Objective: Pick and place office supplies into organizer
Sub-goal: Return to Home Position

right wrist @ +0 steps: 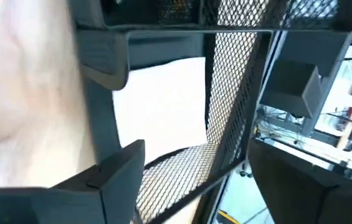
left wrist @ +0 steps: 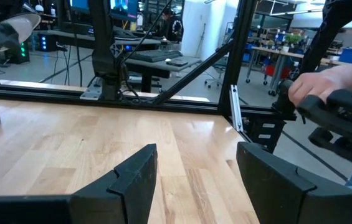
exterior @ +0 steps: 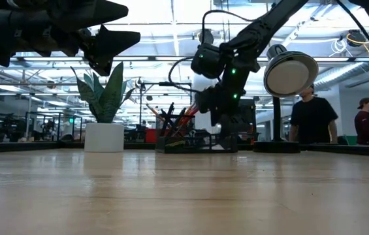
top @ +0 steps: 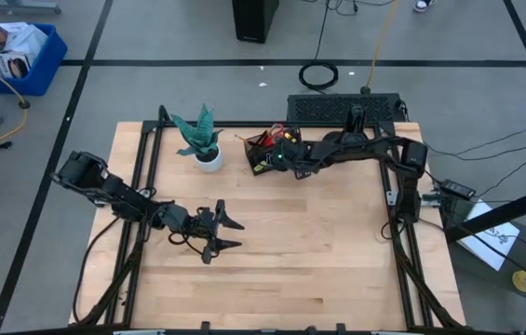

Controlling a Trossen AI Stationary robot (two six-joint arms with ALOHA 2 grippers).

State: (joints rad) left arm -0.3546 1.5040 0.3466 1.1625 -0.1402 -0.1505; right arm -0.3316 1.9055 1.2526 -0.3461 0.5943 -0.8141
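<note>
Two arms are seen from above: the left gripper is held open at nine o'clock from the table centre; the right gripper is hung over the organizer at twelve o'clock. From table height, pens are seen standing in the organizer. By the right wrist, spread empty fingers and a pale pad inside the mesh are shown.
</note>
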